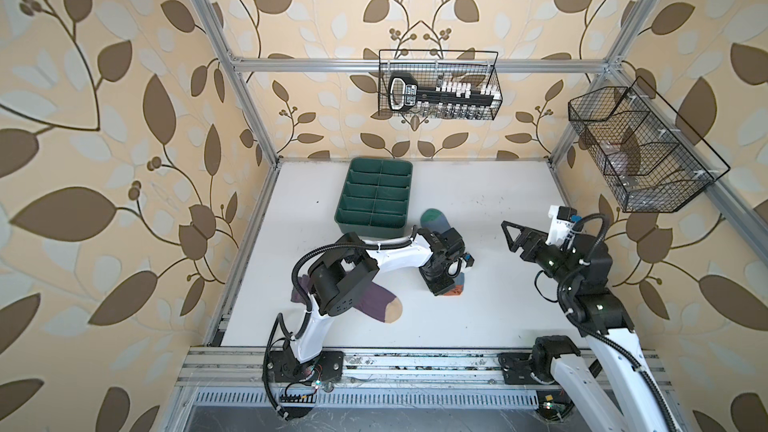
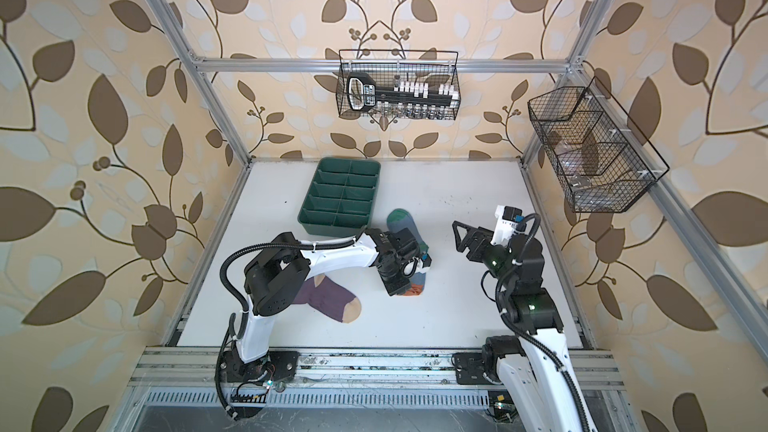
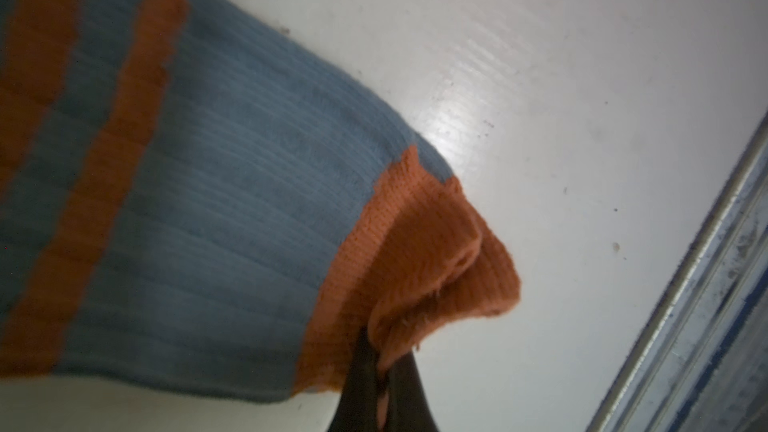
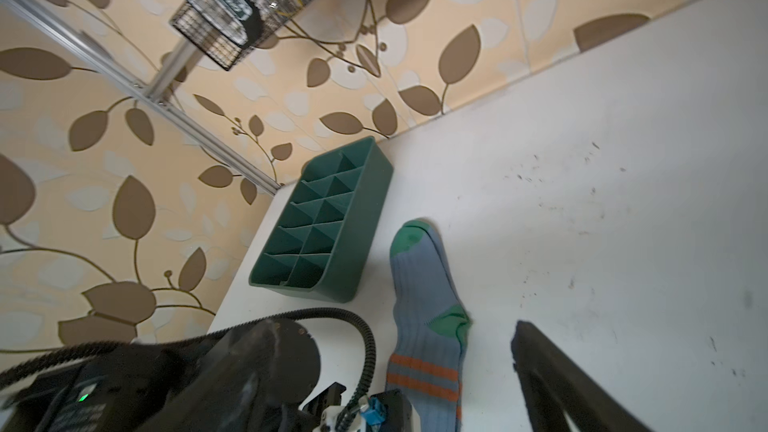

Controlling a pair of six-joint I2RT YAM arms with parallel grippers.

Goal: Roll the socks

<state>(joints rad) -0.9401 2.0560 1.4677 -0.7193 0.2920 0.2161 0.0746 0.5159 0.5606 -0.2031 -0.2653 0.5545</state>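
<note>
Your left gripper point(image 3: 376, 367) is clamped on the orange cuff point(image 3: 419, 251) of the grey-blue sock point(image 3: 232, 184), which lies on the desk point(image 1: 498, 317) just beside the green tray point(image 1: 370, 228). Fold that cuff over tight and roll evenly toward the green toe. Your right gripper point(image 1: 509, 236) hangs wide open and empty. The left wrist view shows the pinch; only the top views show the purple sock point(image 1: 374, 305), partly under your left arm.

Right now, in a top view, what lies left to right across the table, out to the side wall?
purple sock → grey-blue sock → right gripper → wire basket on the side wall. Green tray omitted: it overlaps the purple sock's span.
</note>
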